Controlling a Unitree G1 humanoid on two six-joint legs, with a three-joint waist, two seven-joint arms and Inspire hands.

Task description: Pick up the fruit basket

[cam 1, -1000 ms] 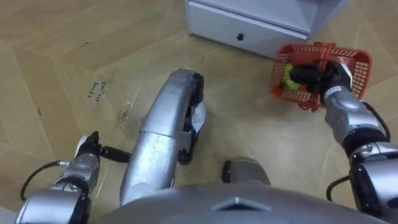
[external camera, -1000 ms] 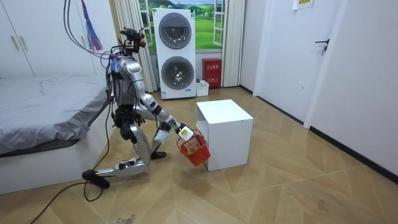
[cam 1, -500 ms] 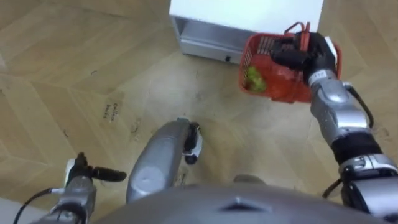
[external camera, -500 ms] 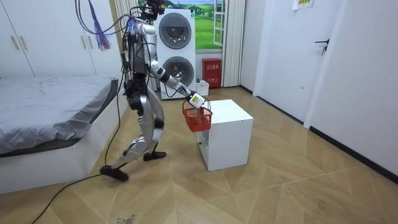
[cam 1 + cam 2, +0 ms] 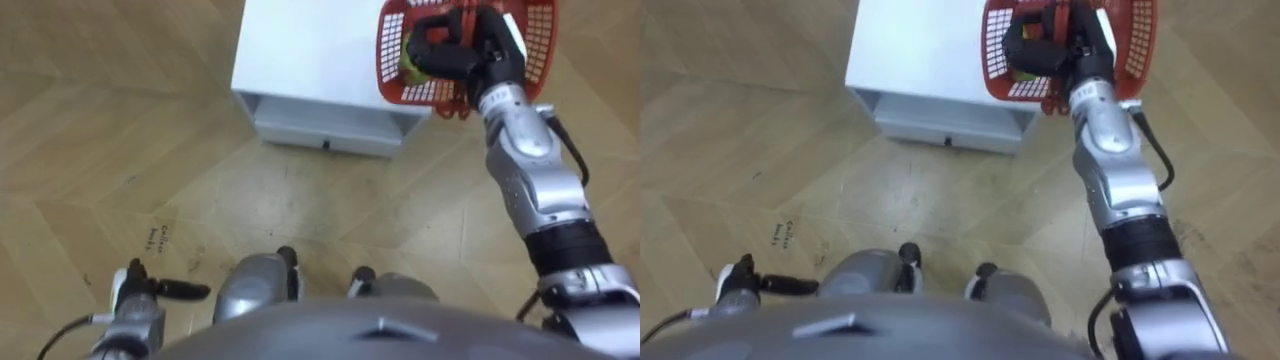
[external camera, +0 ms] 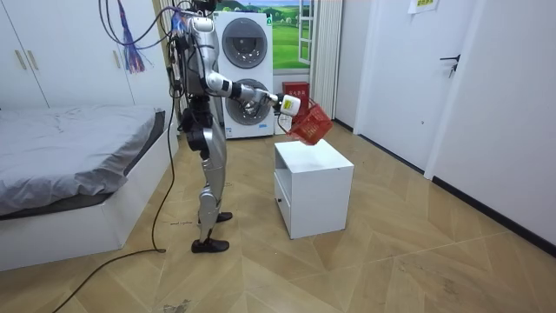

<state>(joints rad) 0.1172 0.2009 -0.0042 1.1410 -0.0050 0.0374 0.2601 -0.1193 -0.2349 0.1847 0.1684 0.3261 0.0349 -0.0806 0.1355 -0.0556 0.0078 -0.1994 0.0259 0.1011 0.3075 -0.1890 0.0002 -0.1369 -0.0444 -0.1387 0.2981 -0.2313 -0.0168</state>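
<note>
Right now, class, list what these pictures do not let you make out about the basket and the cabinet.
Fruit basket: far rim cut off by the eye views' top edge; in the room view too small to show its contents.
Fruit: in the left eye view a green patch peeks out; the right robot hand, curled in front of it, covers the rest.
White cabinet: far end cut off by the same edge.
</note>
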